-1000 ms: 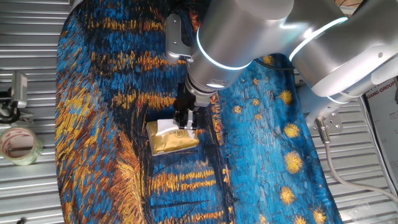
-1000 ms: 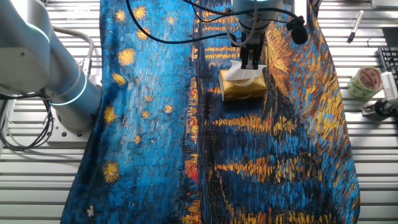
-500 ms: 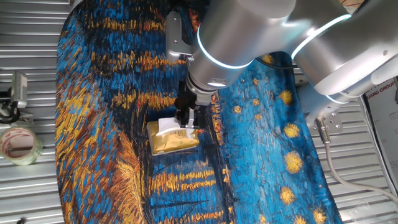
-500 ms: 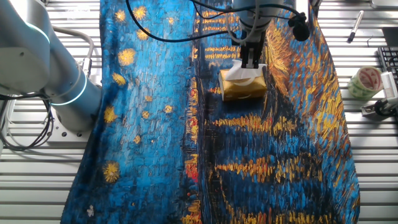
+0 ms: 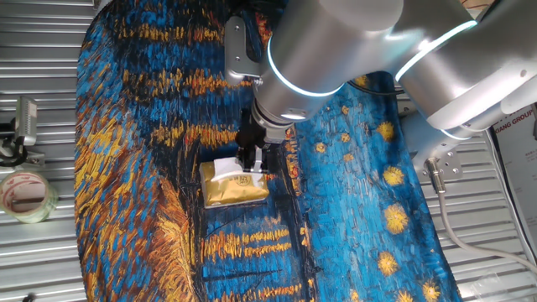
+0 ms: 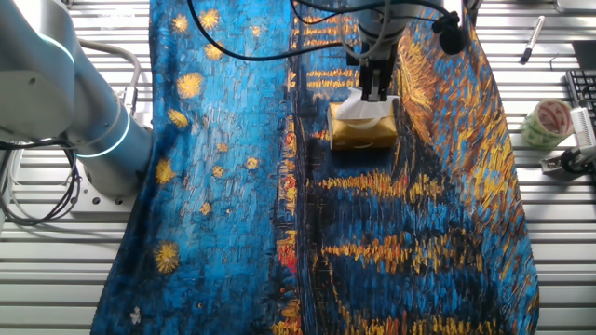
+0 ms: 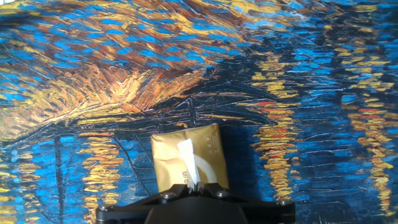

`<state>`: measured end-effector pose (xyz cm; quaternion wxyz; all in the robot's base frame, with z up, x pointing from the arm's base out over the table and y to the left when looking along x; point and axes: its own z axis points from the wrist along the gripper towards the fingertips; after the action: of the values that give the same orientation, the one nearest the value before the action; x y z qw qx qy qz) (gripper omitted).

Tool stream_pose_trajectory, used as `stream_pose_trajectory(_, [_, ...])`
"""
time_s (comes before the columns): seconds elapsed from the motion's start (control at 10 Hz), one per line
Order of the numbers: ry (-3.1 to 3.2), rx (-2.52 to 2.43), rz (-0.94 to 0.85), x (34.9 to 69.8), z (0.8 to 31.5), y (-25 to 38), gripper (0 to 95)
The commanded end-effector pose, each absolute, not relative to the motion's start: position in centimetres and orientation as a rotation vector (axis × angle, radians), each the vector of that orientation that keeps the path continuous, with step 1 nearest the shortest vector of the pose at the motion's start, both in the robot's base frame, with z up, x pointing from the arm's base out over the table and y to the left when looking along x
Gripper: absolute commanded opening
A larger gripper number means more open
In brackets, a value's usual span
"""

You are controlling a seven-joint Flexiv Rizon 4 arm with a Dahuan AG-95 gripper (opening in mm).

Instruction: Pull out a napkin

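One gold box alone in the middle of the painted blue and orange cloth [image 5: 126,126], with a roll of clear tape [image 5: 25,195] far left on the ribbed metal table [image 5: 33,260] in one fixed view. Nearer the centre, the shiny gold rectangular tissue box [image 5: 236,188], hanging just above the cloth, a thin white paper napkin [image 5: 225,171] standing up from its top slot. Directly above that, the black two-finger gripper [image 5: 251,162], fingertips down at the napkin's raised fold; in the hand view a white strip of napkin [image 7: 189,163] running up between the finger bases, so apparently pinched, though whether the jaws are fully closed on it cannot be told.

Judged as the start of the pull. Best done straight up along the slot, slow and steady, pinch kept firm on the fold so the sheet slides free without tearing; light box already lifted with it, so worth watching for that.

Small dark print on the box top, too small to read. At the far right edge, part of a label, blurred, not reliably legible
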<state>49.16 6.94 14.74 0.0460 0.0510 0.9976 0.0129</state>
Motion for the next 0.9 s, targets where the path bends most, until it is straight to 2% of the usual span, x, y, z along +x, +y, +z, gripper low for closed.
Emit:
stream_pose_trajectory(0.1, [3.052,0.153,0.046,49.0,15.1,6.9,0.0])
stream_pose_trajectory(0.9, [3.063,0.141,0.055,48.5,16.6,6.5,0.0])
